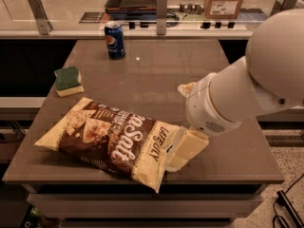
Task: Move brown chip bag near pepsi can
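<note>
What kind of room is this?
Likely a break-room kitchen or a mock-up of one: a counter holds a chip bag, a soda can and a sponge. The robot's gripper hangs open at one end of the bag.

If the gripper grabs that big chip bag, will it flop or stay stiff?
Probably floppy: the brown chip bag looks crinkly and puffed, so likely light. Its glossy film might slip. The gripper sits open at its right end.

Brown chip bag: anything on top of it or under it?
Nothing lies on the brown chip bag; it rests flat on the table. The gripper, open, is at its right end, one finger by that edge. Whatever the bag covers is hidden.
</note>
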Robot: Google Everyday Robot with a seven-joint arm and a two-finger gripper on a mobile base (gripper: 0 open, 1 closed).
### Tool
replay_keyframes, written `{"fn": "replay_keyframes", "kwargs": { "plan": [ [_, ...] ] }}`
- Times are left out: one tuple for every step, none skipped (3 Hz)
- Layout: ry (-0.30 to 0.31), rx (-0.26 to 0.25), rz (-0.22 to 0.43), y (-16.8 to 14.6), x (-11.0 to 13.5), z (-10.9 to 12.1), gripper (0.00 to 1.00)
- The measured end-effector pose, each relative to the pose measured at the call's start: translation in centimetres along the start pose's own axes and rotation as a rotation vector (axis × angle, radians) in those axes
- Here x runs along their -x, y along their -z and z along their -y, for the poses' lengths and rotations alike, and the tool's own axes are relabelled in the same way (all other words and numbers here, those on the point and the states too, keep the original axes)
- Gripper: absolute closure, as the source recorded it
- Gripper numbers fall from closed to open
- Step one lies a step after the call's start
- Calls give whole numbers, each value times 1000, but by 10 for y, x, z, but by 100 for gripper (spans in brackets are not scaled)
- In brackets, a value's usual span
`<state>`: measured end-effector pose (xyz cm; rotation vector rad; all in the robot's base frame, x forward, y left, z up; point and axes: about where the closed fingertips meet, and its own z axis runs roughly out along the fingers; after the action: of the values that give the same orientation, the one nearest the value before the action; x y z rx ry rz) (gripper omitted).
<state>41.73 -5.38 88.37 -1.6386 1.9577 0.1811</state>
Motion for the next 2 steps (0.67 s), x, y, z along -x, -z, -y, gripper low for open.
{"fn": "replay_keyframes", "kwargs": {
  "plan": [
    [-11, 26, -2, -23, 10, -2, 0],
    [-40, 128, 44, -41, 15, -3, 0]
  ]
}}
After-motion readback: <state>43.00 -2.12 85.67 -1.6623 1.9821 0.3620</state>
